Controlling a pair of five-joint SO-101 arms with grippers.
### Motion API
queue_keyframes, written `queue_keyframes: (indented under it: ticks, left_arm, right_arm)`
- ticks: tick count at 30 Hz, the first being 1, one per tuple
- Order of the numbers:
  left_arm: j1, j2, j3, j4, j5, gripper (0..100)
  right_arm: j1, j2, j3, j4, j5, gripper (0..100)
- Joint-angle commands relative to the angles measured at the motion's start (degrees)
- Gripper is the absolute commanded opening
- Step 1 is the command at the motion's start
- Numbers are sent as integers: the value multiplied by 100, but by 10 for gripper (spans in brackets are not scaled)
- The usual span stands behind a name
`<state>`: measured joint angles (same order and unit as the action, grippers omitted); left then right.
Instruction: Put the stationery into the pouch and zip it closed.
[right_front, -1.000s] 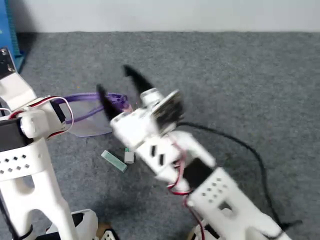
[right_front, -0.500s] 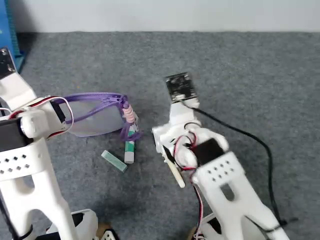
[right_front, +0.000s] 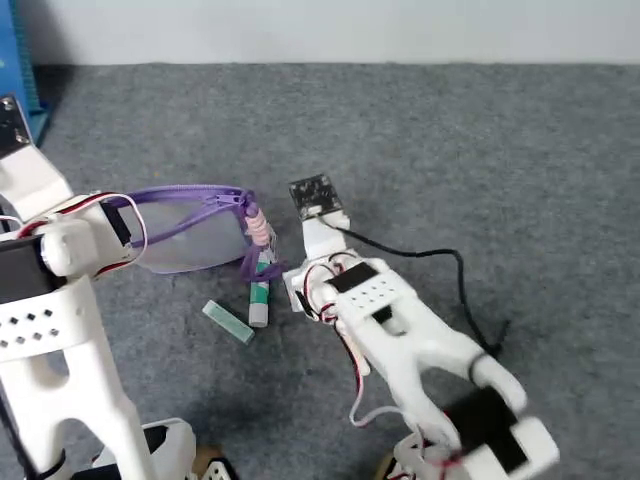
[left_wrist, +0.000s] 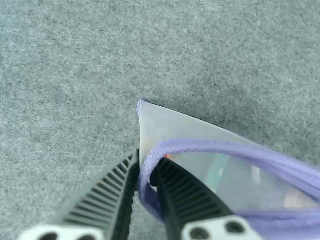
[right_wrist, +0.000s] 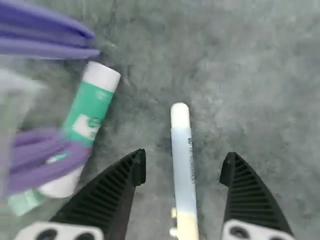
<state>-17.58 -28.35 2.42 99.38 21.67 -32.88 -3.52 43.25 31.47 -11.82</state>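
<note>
The pouch (right_front: 190, 240) lies on the left half of the grey mat (right_front: 480, 140). It is translucent, with a purple zip along its far edge and a pink zip pull (right_front: 260, 227) at its right end. The left claw (left_wrist: 145, 162) is pinched narrow on the pouch's left end, with both ribbed fingers (left_wrist: 172, 187) pressed against the purple binding and no gap showing between them and the fabric. Through the clear wall (left_wrist: 210, 170), faint coloured shapes show inside, too dim to name.

Just near the pouch's right end lies a green-and-white glue stick (right_front: 260, 292), pointing roughly near to far, with a purple loop (right_front: 252, 265) from the pouch lying across it. A little to its left and nearer lies a small pale-green bar (right_front: 228, 322), possibly an eraser, apart from the glue stick.

To the right of the glue stick, the right claw (right_wrist: 185, 157) stands part open, one finger on each side of a white pen (right_wrist: 181, 135). The pen lies flat on the mat between the fingers and touches neither. The glue stick (right_wrist: 90, 115) is just outside the finger on the pouch's side. Whether the fingertips reach the mat cannot be told.

A black cable (right_front: 440, 258) trails off to the right.
</note>
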Motion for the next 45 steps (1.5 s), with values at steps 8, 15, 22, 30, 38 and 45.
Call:
queue_keyframes:
  ticks: [8,15,22,30,38,45]
  left_arm:
    - [9,176,66,114,53,11]
    - [0,176,66,114,53,11]
    - [0,176,66,114,53,11]
    - [35,176,66,114,53,11]
    - [35,176,66,114,62,11]
    - [9,176,66,114,62,11]
  right_arm:
    - [-48,1429,-1503,690,431,142]
    - [-13,1358,-1732,1121,448,3]
    - [40,-145,-1591,2105,914,8]
    - [-4,-2264,-1591,3345,949,8]
    - [-400,-4198,-1600,3248,1222,8]
    - [-936,-5411,-1600,2422,1222,8]
